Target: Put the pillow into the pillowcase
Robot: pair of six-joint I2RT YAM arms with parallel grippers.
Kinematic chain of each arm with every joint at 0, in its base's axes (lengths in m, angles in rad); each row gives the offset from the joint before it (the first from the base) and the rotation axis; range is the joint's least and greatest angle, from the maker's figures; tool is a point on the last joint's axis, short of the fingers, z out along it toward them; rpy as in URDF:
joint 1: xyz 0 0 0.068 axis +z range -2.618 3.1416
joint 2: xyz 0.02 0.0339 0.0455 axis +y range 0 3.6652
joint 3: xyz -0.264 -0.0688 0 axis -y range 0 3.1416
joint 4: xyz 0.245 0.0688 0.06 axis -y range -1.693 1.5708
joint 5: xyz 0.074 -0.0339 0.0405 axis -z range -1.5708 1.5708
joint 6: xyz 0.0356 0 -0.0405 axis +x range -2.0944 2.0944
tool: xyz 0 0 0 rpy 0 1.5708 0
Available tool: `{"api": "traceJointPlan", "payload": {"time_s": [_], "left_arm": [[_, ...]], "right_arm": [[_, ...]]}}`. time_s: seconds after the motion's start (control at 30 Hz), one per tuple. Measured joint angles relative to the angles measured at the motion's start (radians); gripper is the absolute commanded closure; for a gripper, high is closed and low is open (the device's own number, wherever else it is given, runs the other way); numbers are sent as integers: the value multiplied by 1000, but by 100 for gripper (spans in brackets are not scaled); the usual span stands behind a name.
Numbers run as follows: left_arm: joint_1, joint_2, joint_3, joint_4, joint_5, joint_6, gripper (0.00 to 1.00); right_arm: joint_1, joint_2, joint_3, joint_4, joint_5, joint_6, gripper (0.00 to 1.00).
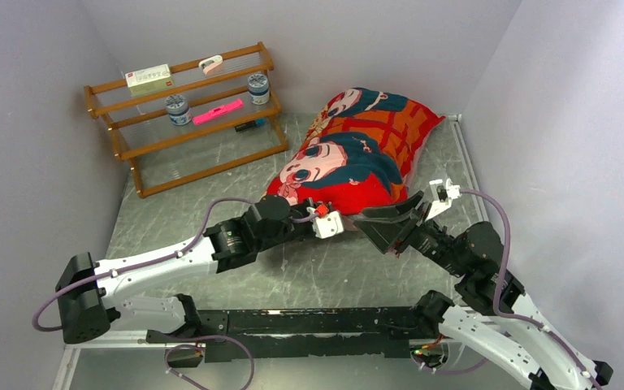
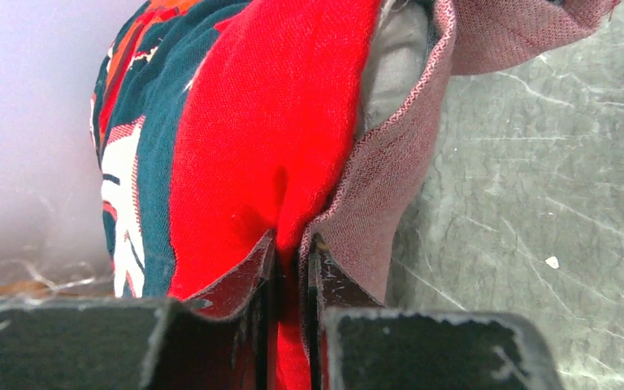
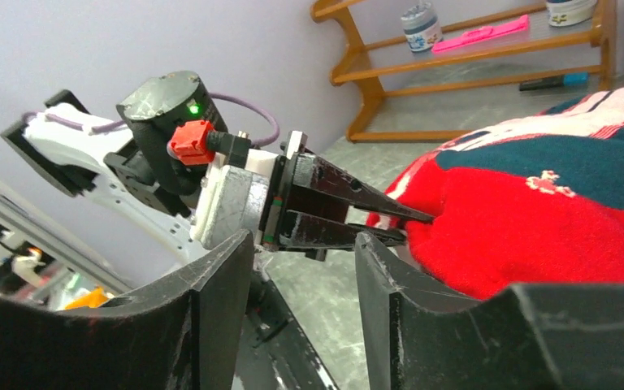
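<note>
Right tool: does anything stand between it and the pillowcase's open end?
Yes. The left tool, shut on the pillowcase hem, sits directly ahead of the open right tool. Beside it, the red cloth lies unblocked.

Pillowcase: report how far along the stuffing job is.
Done: the pillowcase lies plump on the table, with the pillow almost wholly inside and only a pale strip showing at its open end. In hand: the left gripper is pinched shut on the fabric edge there, and the right gripper stands open beside it, holding nothing. Left: probably tucking in that last strip and letting go.
</note>
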Motion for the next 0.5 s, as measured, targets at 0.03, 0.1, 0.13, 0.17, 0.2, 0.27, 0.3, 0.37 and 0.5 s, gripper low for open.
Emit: {"api": "traceJointPlan", "payload": {"time_s": [0.03,0.1,0.13,0.17,0.2,0.27,0.3,0.37,0.5], "left_arm": [[7,-5,0,-2,16,-6,95],[18,-20,-1,-3,46,-16,95],[21,-28,-1,-2,56,-19,95],[25,-40,-3,-1,71,-20,95],[28,-56,-10,8,82,-20,95],[31,-89,-30,25,94,-16,95],[33,-104,-40,34,97,-15,95],[37,-133,-64,53,98,-6,95],[40,-143,-71,58,101,9,95]], "right_arm": [[0,15,31,-32,0,-28,38],[0,51,78,-73,-4,-91,31],[0,75,98,-82,-13,-135,29],[-1,98,111,-85,-20,-183,29],[-1,122,120,-85,-28,-239,28],[-1,166,126,-95,-40,-366,28],[-1,186,129,-103,-42,-426,28],[-1,234,150,-137,-41,-544,29],[-1,344,219,-175,-68,-787,27]]}}
